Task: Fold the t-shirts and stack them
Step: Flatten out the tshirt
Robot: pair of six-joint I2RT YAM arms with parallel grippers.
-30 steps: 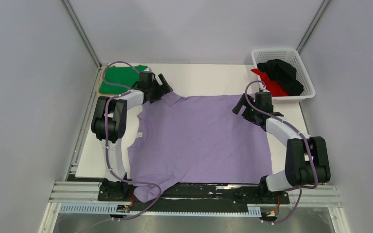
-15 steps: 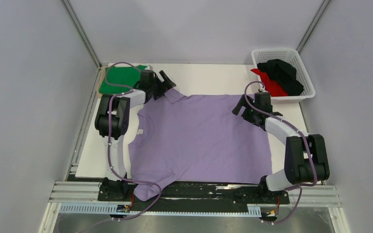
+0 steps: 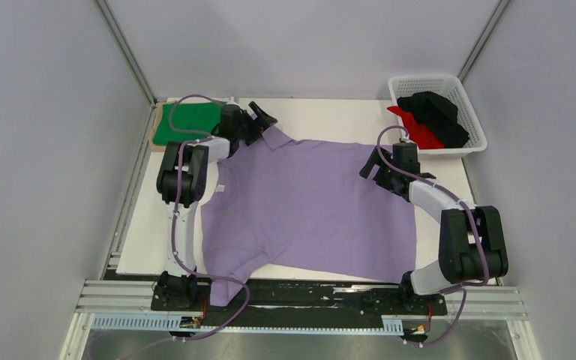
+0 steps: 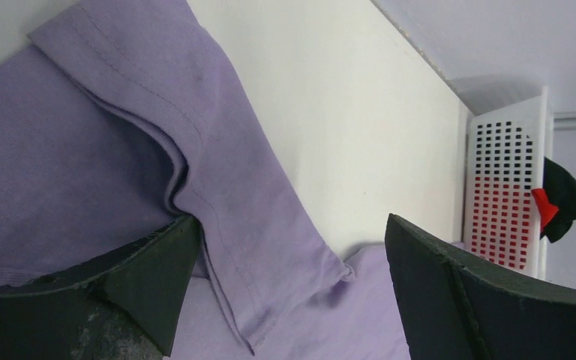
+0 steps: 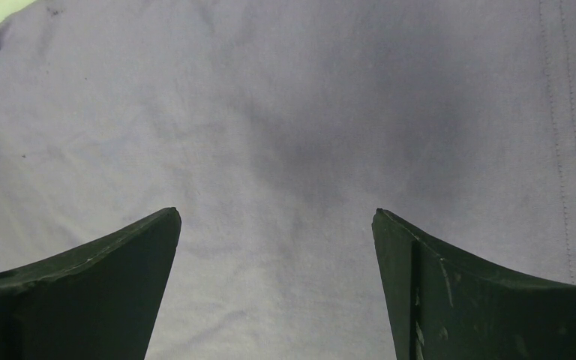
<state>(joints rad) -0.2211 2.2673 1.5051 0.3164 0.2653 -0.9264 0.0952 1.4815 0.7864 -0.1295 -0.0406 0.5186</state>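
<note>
White tabletop (image 3: 330, 112), grey walls around. Lilac shirt (image 3: 307, 210) spread flat mid-table, not yet folded, one sleeve hanging over near edge. Green shirt (image 3: 187, 121) at far-left corner, looks folded: stack begun. Black shirt (image 3: 439, 109) and red shirt (image 3: 424, 135) heaped in basket (image 3: 420, 81). Left gripper (image 3: 261, 120) spread wide, sleeve between jaws, not pinched. Right gripper (image 3: 370, 166) spread wide above far hem corner, empty. Judgement: early, three shirts left.

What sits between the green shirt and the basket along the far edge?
Top view: the left end effector, open over the purple shirt's far sleeve, right beside the green shirt; past that, bare white table up to the basket.
</note>
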